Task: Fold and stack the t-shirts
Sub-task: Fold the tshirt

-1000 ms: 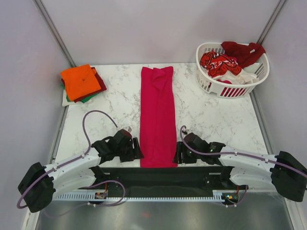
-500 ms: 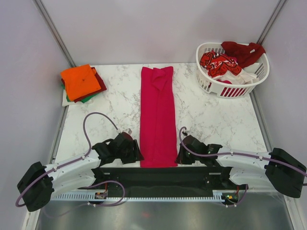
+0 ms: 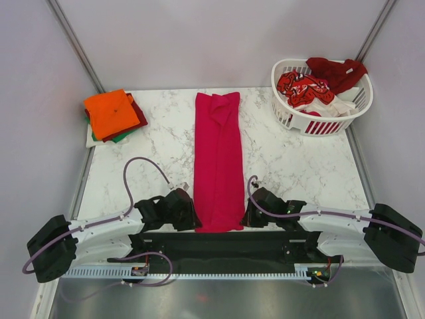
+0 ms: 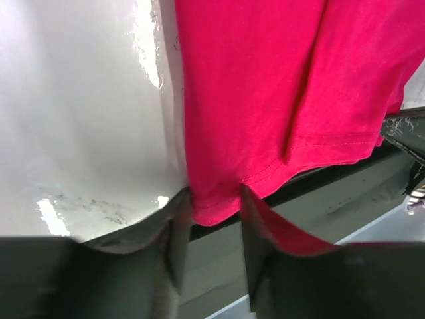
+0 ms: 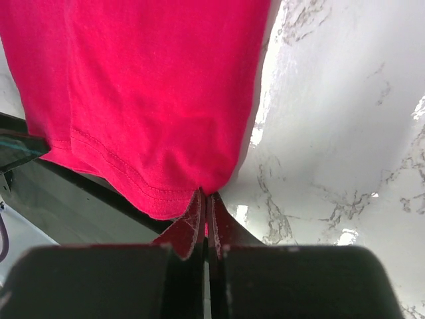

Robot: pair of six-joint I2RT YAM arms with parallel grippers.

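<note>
A magenta-red t-shirt (image 3: 218, 156), folded into a long narrow strip, lies down the middle of the marble table, its hem at the near edge. My left gripper (image 3: 191, 214) is at the hem's left corner. In the left wrist view its jaws (image 4: 214, 193) stand apart, straddling the shirt's (image 4: 279, 86) corner without pinching it. My right gripper (image 3: 246, 216) is at the hem's right corner. The right wrist view shows it (image 5: 204, 194) shut on the cloth (image 5: 146, 86), with a sliver of fabric between its fingers. A stack of folded t-shirts (image 3: 111, 114), orange on top, sits at the far left.
A white slatted basket (image 3: 295, 118) stands at the far right, holding a red-patterned shirt (image 3: 302, 86) and a dark red one (image 3: 335, 70). The dark mounting bar (image 3: 226, 242) runs along the table's near edge, just under the hem.
Both grippers have stayed at the hem's corners. The right jaws have closed onto the right corner. The left jaws have narrowed around the left corner.
</note>
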